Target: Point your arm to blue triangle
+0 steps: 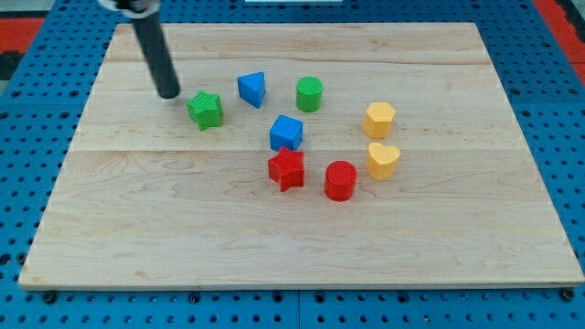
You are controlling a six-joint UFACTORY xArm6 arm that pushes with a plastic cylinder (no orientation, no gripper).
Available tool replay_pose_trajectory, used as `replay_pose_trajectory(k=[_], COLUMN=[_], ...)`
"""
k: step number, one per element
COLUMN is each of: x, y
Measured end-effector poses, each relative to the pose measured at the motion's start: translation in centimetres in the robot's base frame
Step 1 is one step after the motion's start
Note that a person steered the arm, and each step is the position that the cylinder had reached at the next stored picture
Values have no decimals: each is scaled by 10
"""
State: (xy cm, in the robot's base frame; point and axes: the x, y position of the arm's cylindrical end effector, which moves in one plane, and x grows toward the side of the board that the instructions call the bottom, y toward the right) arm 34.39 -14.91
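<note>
Near edge of the table (302, 274) is bare wood, nothing to note there. Moving up: red cylinder (340, 180) and red star (286, 169) sit side by side but apart, with the yellow heart (383, 160) just right of the cylinder. Next row back: blue cube (286, 132) just above the star, yellow hexagon (378, 119) just above the heart, not touching as far as I can tell. Then the green star (206, 110) toward the view's left. Farthest row: blue triangle (252, 89), the target, sits near the view's top, centre-left, between green star and green cylinder (309, 94), clear of both. My tip (168, 93) is down on the table just left of the green star, close to it, maybe touching, hard to say. End effector is a plain rod, no jaws, so nothing to open or close and it grips nothing. Progress: partway, judging by layout. Tip is on the left side of the table and about level with the triangle, but the green star lies in between. Left to do: go right, probably skirting above the star, and stop beside the triangle. Risk: shoving the star into it.
</note>
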Motion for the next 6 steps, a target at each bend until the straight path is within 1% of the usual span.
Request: replay_pose_trajectory(k=[1,2,3,4,6], x=[36,46,-15,-61,-2], y=[41,42,7,30,50])
